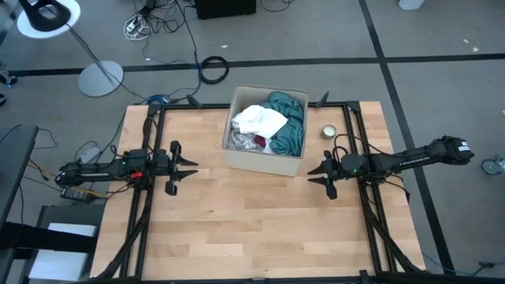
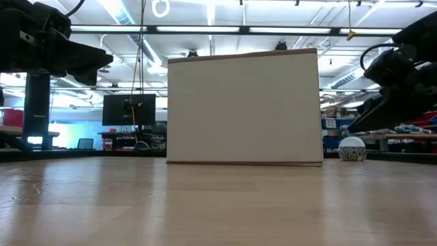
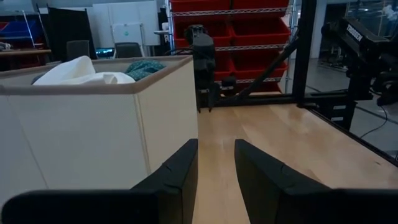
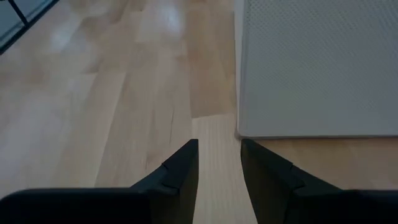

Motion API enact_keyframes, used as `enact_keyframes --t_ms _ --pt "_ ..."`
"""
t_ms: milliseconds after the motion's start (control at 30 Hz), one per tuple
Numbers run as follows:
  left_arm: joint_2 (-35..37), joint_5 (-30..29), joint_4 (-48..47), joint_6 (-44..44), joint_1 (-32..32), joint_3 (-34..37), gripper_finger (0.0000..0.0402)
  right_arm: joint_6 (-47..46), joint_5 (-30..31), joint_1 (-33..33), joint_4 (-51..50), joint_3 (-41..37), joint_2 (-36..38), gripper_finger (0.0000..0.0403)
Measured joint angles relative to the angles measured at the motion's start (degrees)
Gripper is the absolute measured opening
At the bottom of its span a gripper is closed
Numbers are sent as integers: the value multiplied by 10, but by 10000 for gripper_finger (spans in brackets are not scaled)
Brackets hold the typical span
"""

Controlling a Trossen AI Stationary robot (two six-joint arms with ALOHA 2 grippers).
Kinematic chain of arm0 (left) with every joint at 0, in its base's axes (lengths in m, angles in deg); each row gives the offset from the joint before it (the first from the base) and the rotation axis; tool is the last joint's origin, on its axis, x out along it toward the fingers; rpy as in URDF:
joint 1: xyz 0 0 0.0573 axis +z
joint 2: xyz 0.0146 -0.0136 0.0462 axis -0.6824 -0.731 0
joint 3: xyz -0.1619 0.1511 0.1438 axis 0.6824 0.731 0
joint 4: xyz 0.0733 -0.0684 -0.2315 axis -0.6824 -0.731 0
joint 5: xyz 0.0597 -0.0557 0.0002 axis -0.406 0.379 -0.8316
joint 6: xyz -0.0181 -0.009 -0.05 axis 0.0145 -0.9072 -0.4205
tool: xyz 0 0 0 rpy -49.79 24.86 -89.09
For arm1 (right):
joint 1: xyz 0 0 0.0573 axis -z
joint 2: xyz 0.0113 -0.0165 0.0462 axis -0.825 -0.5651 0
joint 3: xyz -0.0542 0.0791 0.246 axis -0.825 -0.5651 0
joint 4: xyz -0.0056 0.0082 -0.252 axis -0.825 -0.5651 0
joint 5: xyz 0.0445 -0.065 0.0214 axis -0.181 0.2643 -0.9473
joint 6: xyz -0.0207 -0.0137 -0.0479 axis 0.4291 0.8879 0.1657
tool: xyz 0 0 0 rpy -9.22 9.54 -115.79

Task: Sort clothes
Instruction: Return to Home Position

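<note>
The clothes lie piled in a tan cardboard box [image 1: 264, 158] at the table's far middle: a white piece [image 1: 256, 120], a teal shirt [image 1: 289, 122] and a patterned piece [image 1: 246, 142]. The white piece [image 3: 87, 70] and the teal shirt [image 3: 144, 65] stick up over the box rim in the left wrist view. My left gripper [image 1: 192, 169] is open and empty, left of the box, well above the table. My right gripper [image 1: 310, 173] is open and empty, off the box's near right corner [image 4: 239, 134].
A small round metal tin [image 1: 328, 131] stands on the table right of the box and also shows in the low view [image 2: 352, 149]. Black frame rails [image 1: 150, 205] run along the table's left and right sides. Bare wood [image 1: 252, 229] lies on the near side of the box.
</note>
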Motion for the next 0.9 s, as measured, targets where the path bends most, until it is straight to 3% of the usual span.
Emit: enact_keyframes --t_ms 900 --pt "0 0 7 0 0 0 110 -3 -1 0 11 -1 0 122"
